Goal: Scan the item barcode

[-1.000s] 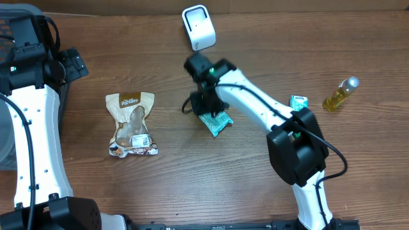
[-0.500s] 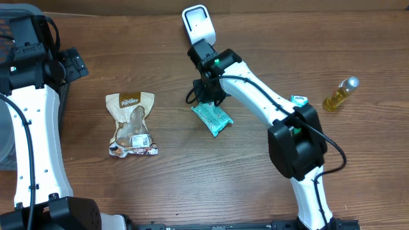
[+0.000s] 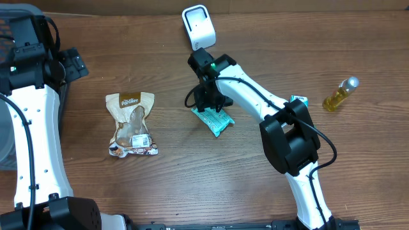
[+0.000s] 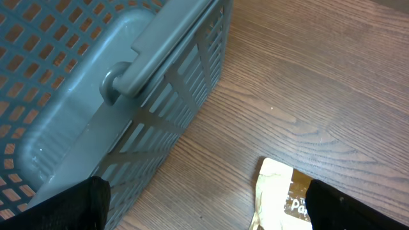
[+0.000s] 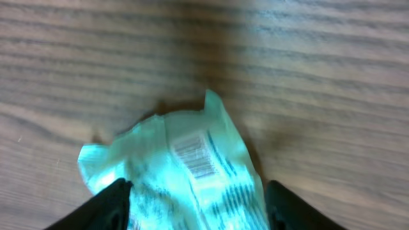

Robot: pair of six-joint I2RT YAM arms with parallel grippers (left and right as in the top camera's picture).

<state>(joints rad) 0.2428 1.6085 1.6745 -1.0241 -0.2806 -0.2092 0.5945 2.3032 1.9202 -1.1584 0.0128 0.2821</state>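
Now, compared with one second earlier, the right gripper is seen drawn back slightly toward the far edge of the brown wooden table, so that more of the crinkled teal plastic packet is uncovered in the overhead view. The packet is found in nearly the same spot as before, flat on the table near its middle. It is well short of the white upright barcode scanner at the far edge.

The jaws of the right gripper are noted as spread apart. In the right wrist view the dark fingers are placed one at each lower corner, with the packet lying between them. A white barcode label is turned upward. No pinch on the packet is observed; whether a fingertip grazes its edge cannot be told.

The left gripper is unchanged: it is held fully spread and empty, above the table beside the grey slotted plastic basket. A corner of the tan printed snack pouch is seen just ahead of it.
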